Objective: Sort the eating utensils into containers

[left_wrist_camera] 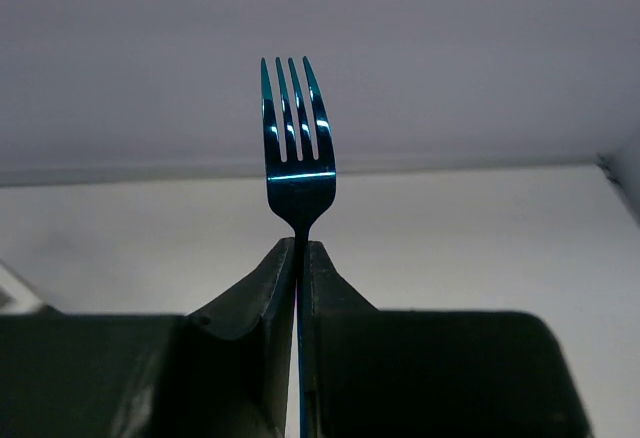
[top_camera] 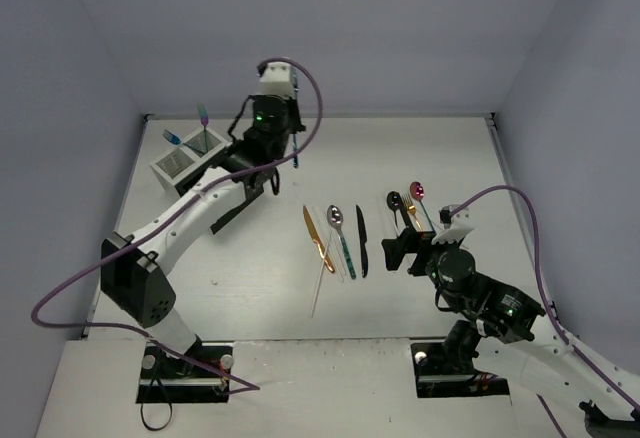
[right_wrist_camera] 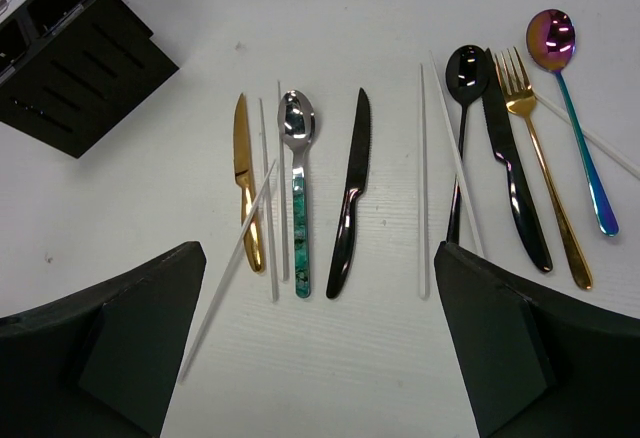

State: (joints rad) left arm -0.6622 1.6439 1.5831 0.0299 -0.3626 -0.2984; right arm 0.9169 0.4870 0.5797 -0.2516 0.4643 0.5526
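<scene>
My left gripper (left_wrist_camera: 298, 248) is raised off the table and shut on the handle of a blue fork (left_wrist_camera: 298, 148), whose tines point up in the left wrist view. From above, this gripper (top_camera: 290, 123) is right of the containers (top_camera: 183, 162), with the fork (top_camera: 296, 148) hanging from it. Two utensils stand in the mesh bins. My right gripper (right_wrist_camera: 320, 258) hangs open over the table with nothing between its fingers. Ahead of it lie a gold knife (right_wrist_camera: 245, 183), a green-handled spoon (right_wrist_camera: 298, 188), a black knife (right_wrist_camera: 350, 198), a black spoon (right_wrist_camera: 462, 108), a gold fork (right_wrist_camera: 540, 178) and an iridescent spoon (right_wrist_camera: 570, 108).
Thin clear sticks (right_wrist_camera: 423, 178) lie among the utensils, one slanting toward my right gripper's left finger. A second black knife (right_wrist_camera: 515, 178) lies beside the gold fork. The black bins (right_wrist_camera: 80, 68) sit at the right wrist view's upper left. Grey walls enclose the table.
</scene>
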